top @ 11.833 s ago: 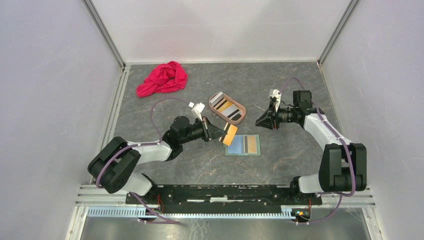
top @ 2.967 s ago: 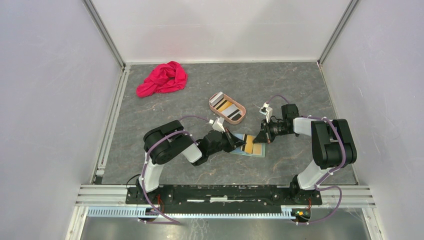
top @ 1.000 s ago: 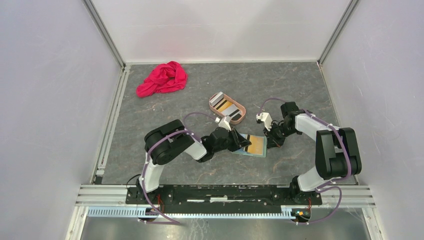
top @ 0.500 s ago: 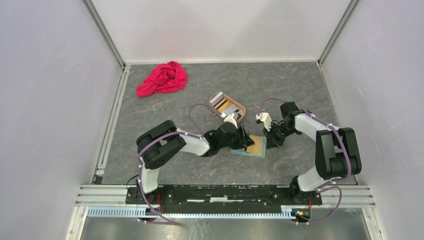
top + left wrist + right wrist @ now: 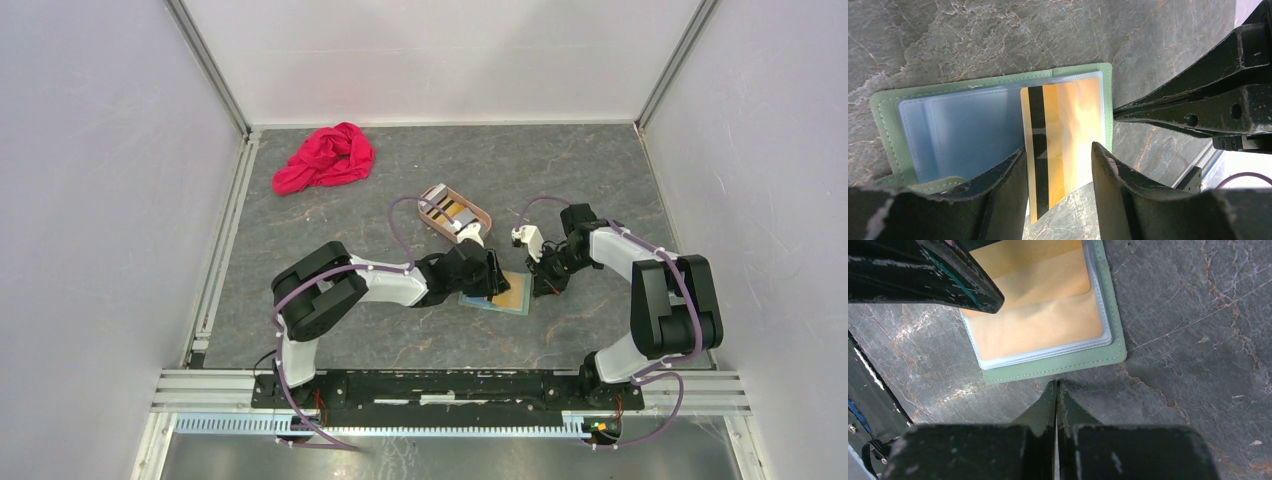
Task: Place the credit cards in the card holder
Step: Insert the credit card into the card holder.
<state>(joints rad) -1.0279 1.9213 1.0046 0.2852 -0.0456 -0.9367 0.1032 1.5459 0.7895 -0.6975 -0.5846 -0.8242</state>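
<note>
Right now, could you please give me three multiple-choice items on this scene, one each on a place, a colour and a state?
1. Where is the orange card? A flat on bare table; B partway into the card holder; C lifted in the air.
2. The card holder's outer rim is: A sage green; B red; C black.
3. The right gripper is: A wide open; B gripping a card; C shut.
Answers: 1 B, one end sticks out past the pocket; 2 A, the green stitched border shows in both wrist views; 3 C, its fingers meet with nothing between.

Table w/ card holder, tray, prob. cloth
</note>
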